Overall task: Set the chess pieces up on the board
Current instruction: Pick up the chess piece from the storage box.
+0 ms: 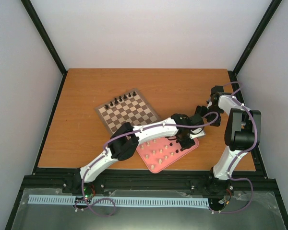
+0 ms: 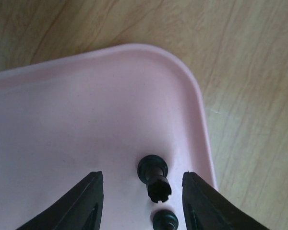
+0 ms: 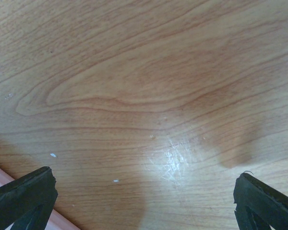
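Note:
The board (image 1: 129,114) lies at the table's middle left, turned at an angle, with a row of dark chess pieces (image 1: 123,99) along its far edge. The pink tray (image 1: 156,166) holds several cream pieces (image 1: 161,152). My left gripper (image 1: 185,142) is open over the tray's near right corner. In the left wrist view (image 2: 142,175) a dark notched-top piece (image 2: 156,181) stands between the fingers, untouched, with a second dark piece (image 2: 164,221) just nearer. My right gripper (image 1: 200,111) is open and empty over bare wood (image 3: 144,189).
The tray's rounded rim (image 2: 201,120) lies close to the right of the left fingers. A sliver of the tray's edge (image 3: 62,223) shows at the right wrist view's lower left. Black frame posts and pale walls enclose the wooden table (image 1: 86,139).

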Controlling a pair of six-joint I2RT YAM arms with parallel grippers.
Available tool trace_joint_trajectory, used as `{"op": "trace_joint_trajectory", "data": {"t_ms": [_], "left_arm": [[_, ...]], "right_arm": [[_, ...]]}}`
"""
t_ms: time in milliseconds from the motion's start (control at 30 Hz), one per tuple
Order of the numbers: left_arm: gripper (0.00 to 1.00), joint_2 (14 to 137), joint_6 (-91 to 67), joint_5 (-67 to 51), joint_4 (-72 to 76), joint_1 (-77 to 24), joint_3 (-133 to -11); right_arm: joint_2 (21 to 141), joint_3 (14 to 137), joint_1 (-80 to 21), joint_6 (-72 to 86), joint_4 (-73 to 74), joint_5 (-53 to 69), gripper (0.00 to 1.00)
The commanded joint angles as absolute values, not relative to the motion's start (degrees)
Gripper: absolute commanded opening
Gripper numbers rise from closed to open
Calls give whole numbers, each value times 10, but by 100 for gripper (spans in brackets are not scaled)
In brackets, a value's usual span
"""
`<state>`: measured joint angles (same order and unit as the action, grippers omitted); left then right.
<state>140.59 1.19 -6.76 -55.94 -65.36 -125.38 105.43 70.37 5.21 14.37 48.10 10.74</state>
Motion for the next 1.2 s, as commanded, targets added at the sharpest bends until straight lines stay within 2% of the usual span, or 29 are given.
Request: {"op": "trace_joint_trajectory", "data": {"t_ms": [0,233,533,733,933,1167], "left_arm": [[47,1421,8,-52,-565,-655,-1282],[32,1419,9,-57,-561,-656,-1281],[26,1416,8,-70,-559,-655,-1285],[7,1415,9,-69,-562,-655,-1285],[1,1412,11,-62,-565,-655,-1281],[1,1373,17,-25,-580,-645,-1286]], "right_arm": [[1045,708,54,141,477,104,100],[1045,708,54,142,476,105,100],[1047,707,54,142,476,107,100],[1048,707,54,142,475,108,100],[1047,706,54,142,475,109,100],[1042,702,54,142,475,105,100]]}}
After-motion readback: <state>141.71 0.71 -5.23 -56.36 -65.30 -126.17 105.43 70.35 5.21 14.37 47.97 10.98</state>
